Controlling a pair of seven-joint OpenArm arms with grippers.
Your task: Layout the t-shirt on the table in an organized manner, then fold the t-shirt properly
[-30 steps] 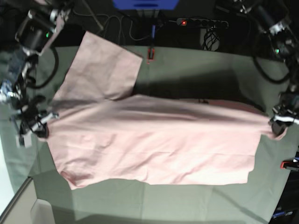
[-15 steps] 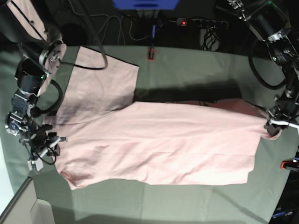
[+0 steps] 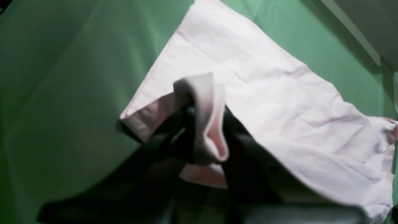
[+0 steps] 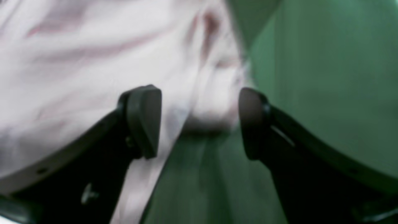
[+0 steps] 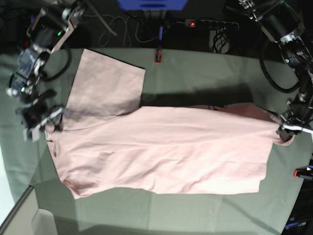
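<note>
The t-shirt [image 5: 161,152] is lying spread, plain pink side up, across the middle of the table [image 5: 205,73], one sleeve fanning toward the far edge. The left gripper [image 5: 288,128] is pinching a folded corner of the hem at the table's side. The right gripper [image 4: 199,121] is hanging with jaws spread wide, holding nothing, just above the opposite shirt edge, cloth on one side of it and bare table on the other.

t-shirt [image 5: 161,147]: pale pink, plain side up, spread flat, creased | hem corner pinched in left gripper [image 5: 288,129] | shoulder edge just beside spread right gripper [image 5: 41,120] | on grey-green table [image 5: 205,68]
</note>
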